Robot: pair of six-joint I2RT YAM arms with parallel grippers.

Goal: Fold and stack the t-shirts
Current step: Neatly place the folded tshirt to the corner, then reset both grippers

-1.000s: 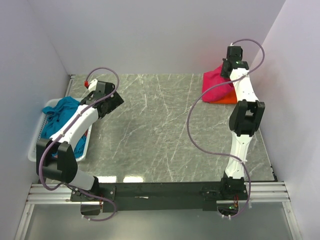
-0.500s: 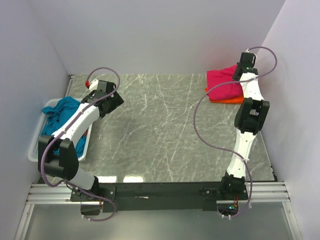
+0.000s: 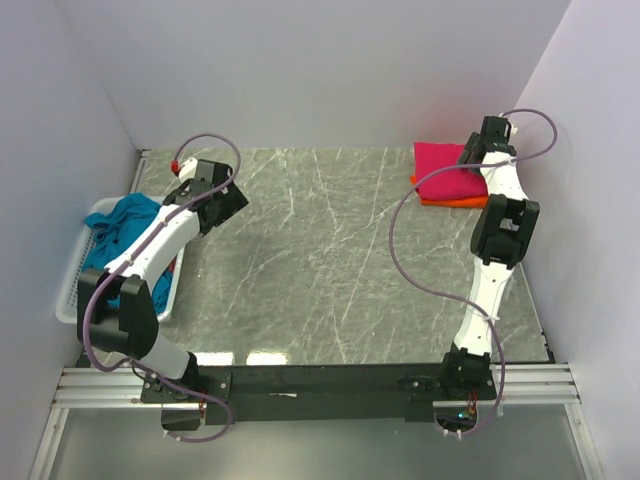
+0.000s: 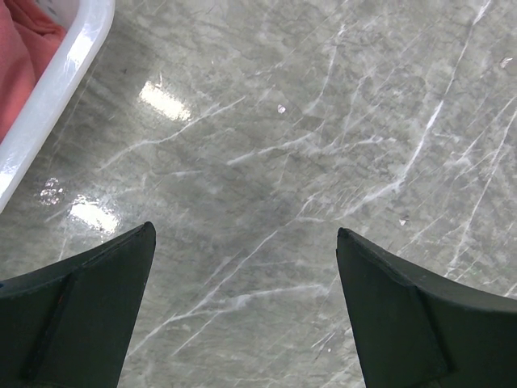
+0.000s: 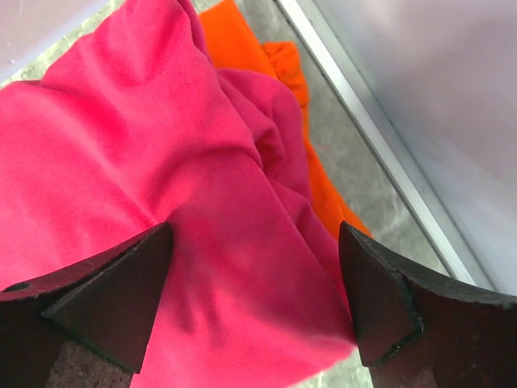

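A folded magenta t-shirt (image 3: 445, 170) lies on top of an orange t-shirt (image 3: 456, 200) at the far right corner of the table. In the right wrist view the magenta cloth (image 5: 121, 145) fills the frame, with the orange one (image 5: 242, 48) showing beyond its edge. My right gripper (image 3: 478, 150) (image 5: 254, 234) hovers open just over the magenta shirt's right edge, its jaws wide and not pinching cloth. A teal t-shirt (image 3: 125, 225) lies crumpled in the white basket (image 3: 75, 290) at the left. My left gripper (image 3: 225, 205) (image 4: 245, 234) hangs open over bare table beside the basket.
The basket's white rim (image 4: 56, 73) shows at the left wrist view's top left, with salmon-pink cloth (image 4: 20, 48) inside. Walls close in the table on the left, back and right. A metal rail (image 5: 380, 137) runs along the right wall beside the stack.
My right gripper opened and let go of the magenta t-shirt, which now lies flat on the orange one. The right arm swung back toward the right wall. The left arm stayed put.
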